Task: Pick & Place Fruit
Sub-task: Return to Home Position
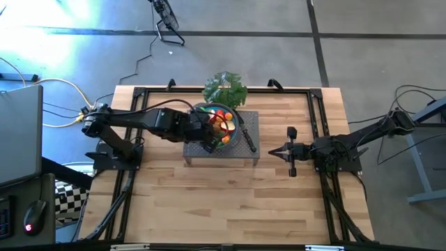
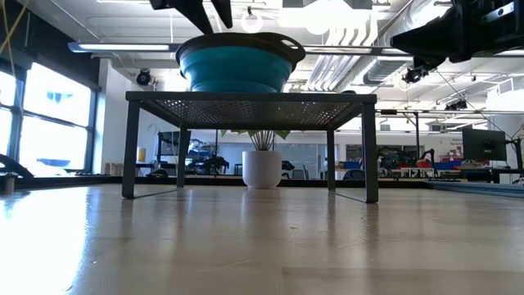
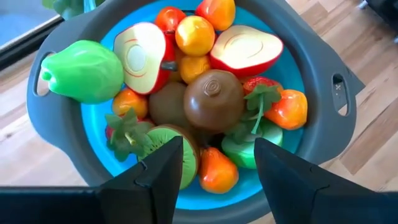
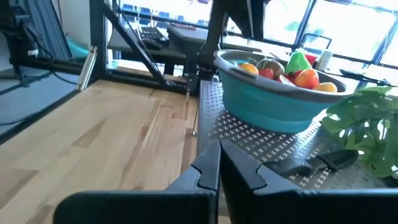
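- Left gripper [image 3: 217, 155] hangs right over the blue bowl [image 3: 59, 134], dark fingers [image 3: 165, 165] partly open and nothing between them. From above, you can see the left arm stretched out across the table [image 1: 209, 202] to get there.
- From where I stand, the fruit [image 3: 214, 93] sits heaped inside that bowl. A green pear [image 3: 87, 68] leans on the grey rim, and two red-skinned halves with cream faces lie near a brown round piece in the middle. Small orange and yellow pieces fill in around them.
- The bowl rests on a perforated metal shelf [image 1: 240, 155] standing near the far middle of the table. At table height, the bowl's blue underside shows above the shelf top.
- A black-handled knife [image 1: 247, 139] lies on the shelf just beside the bowl, on the right arm's side.
- A big leafy green bunch [image 1: 224, 88] sits behind the bowl, at the shelf's far edge.
- Right gripper [image 4: 221, 163] waits well off to the right of the shelf, pointing at it, fingers pressed together and empty.
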Robot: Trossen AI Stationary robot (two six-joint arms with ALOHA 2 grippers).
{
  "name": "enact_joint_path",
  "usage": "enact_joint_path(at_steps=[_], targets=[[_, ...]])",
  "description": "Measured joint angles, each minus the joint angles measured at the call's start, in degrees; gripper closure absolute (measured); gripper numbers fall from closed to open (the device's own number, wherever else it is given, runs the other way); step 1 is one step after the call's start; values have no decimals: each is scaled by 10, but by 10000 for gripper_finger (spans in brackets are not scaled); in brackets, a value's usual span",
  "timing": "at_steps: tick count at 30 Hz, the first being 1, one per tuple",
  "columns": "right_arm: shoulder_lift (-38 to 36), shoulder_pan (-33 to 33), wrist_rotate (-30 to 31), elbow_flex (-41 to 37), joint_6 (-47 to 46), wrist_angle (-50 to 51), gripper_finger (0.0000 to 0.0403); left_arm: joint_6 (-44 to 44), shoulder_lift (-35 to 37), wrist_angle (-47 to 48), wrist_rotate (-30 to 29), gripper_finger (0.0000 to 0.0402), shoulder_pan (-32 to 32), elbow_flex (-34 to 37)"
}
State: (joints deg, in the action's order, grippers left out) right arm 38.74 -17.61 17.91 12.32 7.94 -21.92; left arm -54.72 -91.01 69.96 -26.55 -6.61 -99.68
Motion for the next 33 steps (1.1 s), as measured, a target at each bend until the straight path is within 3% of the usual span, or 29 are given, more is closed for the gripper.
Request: enact_joint_path(at_steps=[5, 15, 22, 33], targets=[[0, 0, -1, 0, -7, -3, 399, 34, 0, 0, 0, 238, -1, 0], [0, 0, -1, 0, -37, 8, 399, 111, 0, -59, -4, 393, -1, 0], [0, 0, 2, 0, -36, 8, 399, 171, 0, -79, 0, 376, -2, 0], [0, 0, 31, 0, -37, 10, 399, 170, -1, -110, 2, 373, -2, 0]])
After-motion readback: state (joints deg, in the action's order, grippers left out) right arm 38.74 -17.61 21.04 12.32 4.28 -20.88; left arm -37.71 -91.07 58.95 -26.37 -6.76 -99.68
